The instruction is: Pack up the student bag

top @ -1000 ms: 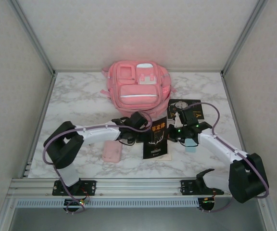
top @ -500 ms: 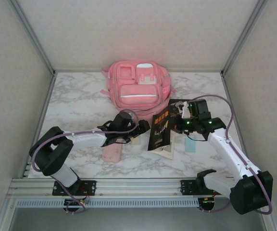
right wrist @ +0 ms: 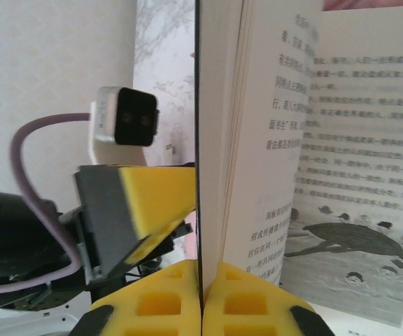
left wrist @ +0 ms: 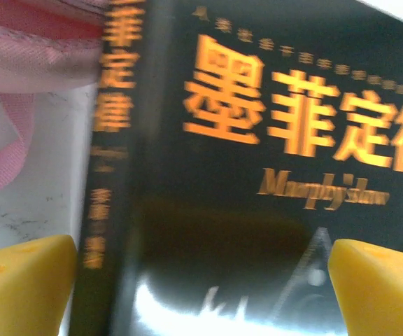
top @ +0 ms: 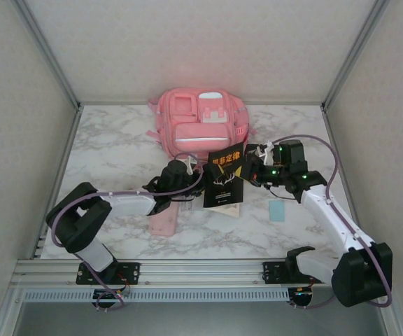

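Observation:
The student bag (top: 201,126), large and pink, lies at the back of the table; its pink fabric (left wrist: 33,56) shows at the upper left of the left wrist view. A black book (top: 225,179) with orange lettering stands upright just in front of it. My right gripper (top: 252,168) is shut on the book's cover edge (right wrist: 200,210), and the printed pages (right wrist: 320,140) fan open to the right. My left gripper (top: 189,179) is open at the book's left side, facing the cover (left wrist: 257,175). One of its yellow fingers (right wrist: 152,203) sits close against the cover.
A small flat pink pencil case (top: 163,220) lies near the left arm. A pale blue flat item (top: 277,210) rests on the marble under the right arm. A second black booklet (top: 266,150) lies partly hidden behind the right gripper. Frame posts and walls bound the table.
My right gripper has lifted the book and carried it back and left toward the bag, standing it upright. My left gripper swung round to face its cover.

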`<state>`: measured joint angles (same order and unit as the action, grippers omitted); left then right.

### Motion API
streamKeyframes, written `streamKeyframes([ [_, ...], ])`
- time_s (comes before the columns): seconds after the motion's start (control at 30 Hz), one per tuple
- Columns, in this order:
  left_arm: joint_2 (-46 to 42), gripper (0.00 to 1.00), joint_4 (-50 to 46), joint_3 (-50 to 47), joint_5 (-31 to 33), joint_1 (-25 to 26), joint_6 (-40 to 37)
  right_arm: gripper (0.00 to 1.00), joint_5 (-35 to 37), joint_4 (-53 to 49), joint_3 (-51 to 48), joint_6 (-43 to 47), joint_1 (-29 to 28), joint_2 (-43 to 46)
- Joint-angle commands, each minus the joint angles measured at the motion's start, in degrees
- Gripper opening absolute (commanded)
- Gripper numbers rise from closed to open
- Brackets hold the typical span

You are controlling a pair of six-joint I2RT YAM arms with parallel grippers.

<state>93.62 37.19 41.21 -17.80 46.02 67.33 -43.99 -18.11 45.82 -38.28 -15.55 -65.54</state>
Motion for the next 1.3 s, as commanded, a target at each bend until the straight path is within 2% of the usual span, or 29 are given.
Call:
streamKeyframes([
  [0.0, 2.4, 0.90, 8.4, -0.7, -2.1, -0.3, 2.7, 0.00, -4.8, 10.3, -3.3, -3.3, 1.0, -1.2],
  [0.07, 3.0, 0.83, 9.7, -0.7, -2.5, -0.4, 3.2, 0.00, -4.7, 10.4, -4.2, -2.8, 1.6, -1.8],
  [0.33, 1.0, 0.35, 7.3, -0.5, -2.5, -1.6, 1.7, 0.00, -2.4, 7.7, -4.6, -0.3, 3.4, -4.0],
  [0.37, 0.7, 0.26, 6.4, -0.3, -2.5, -1.6, 1.4, 0.00, -2.4, 7.8, -4.4, -0.5, 3.4, -4.5],
  [0.47, -0.1, 0.15, 4.0, 0.8, -2.4, -1.8, 0.4, 0.00, -2.0, 7.9, -3.6, -0.3, 3.4, -5.4],
  [0.53, -0.8, 0.00, 2.0, 1.6, -2.3, -2.1, -0.5, 0.00, -1.5, 7.4, -2.8, -0.1, 3.4, -5.5],
  [0.57, -1.3, 0.00, 1.0, 2.3, -2.2, -2.4, -0.9, 0.01, -0.8, 6.6, -2.1, -0.1, 3.4, -5.5],
  [0.6, -1.9, 0.00, 0.1, 2.7, -2.1, -2.8, -1.4, 0.17, 0.3, 5.5, -1.3, 0.0, 3.4, -5.4],
  [0.7, -4.1, 0.00, -3.6, 5.4, -2.1, -4.5, -4.3, 0.98, 5.8, 0.0, 1.7, -0.2, 3.4, -4.6],
  [0.8, -7.3, 0.00, -10.3, 10.0, 0.3, -6.7, -9.6, 0.99, 10.3, -3.5, 4.3, -2.2, 3.4, -3.8],
  [0.93, -10.1, 0.00, -18.9, 16.0, 8.1, -9.0, -15.2, 0.99, 11.3, 0.8, 4.0, -9.9, 2.4, -2.9],
  [1.03, -10.4, 0.00, -18.8, 17.8, 13.3, -11.1, -14.8, 0.99, 14.4, 5.1, 3.0, -15.7, -0.7, -1.7],
  [1.13, -9.9, 0.00, -16.4, 18.5, 18.0, -11.6, -13.7, 0.99, 17.5, 13.8, 0.5, -23.8, -5.1, -0.7],
  [1.27, -7.7, 0.00, -11.0, 18.3, 20.7, -11.5, -10.0, 0.99, 22.4, 25.9, -1.3, -33.3, -11.4, -1.8],
])
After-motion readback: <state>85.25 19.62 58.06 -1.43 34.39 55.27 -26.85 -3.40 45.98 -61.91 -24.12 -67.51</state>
